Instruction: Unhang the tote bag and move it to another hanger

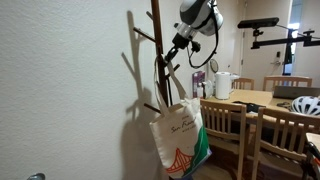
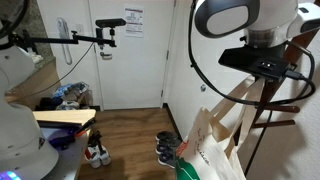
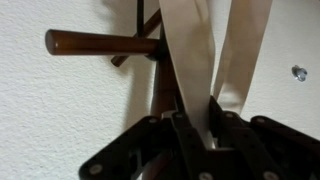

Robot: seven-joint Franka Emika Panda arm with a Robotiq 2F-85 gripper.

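The cream tote bag (image 1: 178, 140) with orange and green print hangs beside the dark-brown coat-stand pole (image 1: 157, 45); it also shows in an exterior view (image 2: 210, 148). Its long handles (image 3: 190, 50) run up into my gripper (image 3: 205, 128), which is partly open around them close to the pole, as both exterior views show (image 1: 170, 64) (image 2: 266, 72). One dark-brown peg (image 3: 100, 42) sticks out sideways just beyond the fingers. A low peg (image 1: 151, 106) slants up from the pole to the left of the bag. I cannot tell whether the handles still rest over a peg.
A white wall stands right behind the stand. A wooden table (image 1: 262, 97) with chairs (image 1: 226, 122), a white paper towel roll and a helmet (image 1: 307, 105) is beside the bag. Shoes (image 2: 168, 148) lie on the wood floor below.
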